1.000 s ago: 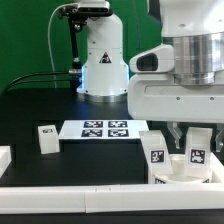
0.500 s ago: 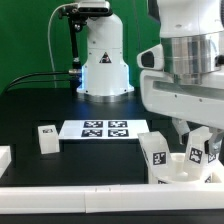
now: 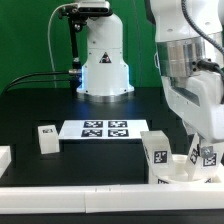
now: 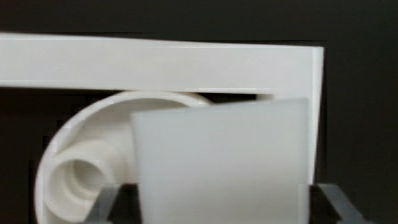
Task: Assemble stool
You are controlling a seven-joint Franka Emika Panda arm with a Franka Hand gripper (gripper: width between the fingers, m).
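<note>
So the hand (image 3: 200,146) was clamped shut on one of the stool's legs, call it the gripped leg (image 3: 208,155). In the wrist view that white block sat right between the two dark fingers (image 4: 118,206) and filled the gap. It hung over the seat (image 3: 183,172), on the seat's side toward the exterior view's right, and was tipped a bit rather than dead upright. Couldn't tell if its lower end was actually touching the seat.

The second leg (image 3: 155,152) stood at the seat's opposite edge, toward the exterior view's left. It was touching the seat, tag facing the camera.

The seat itself lay flat on the black tabletop (image 3: 100,158), just behind the long white rail (image 3: 90,186). The marker board (image 3: 105,129) lay near the seat, off to the exterior view's left and a little further back. The loose leg (image 3: 46,138) lay on its side on its own, well apart from the seat, out past the far end of that board.

From the wrist, the seat showed as a round rimmed disc behind the gripped leg, with the rail running across beyond it.
</note>
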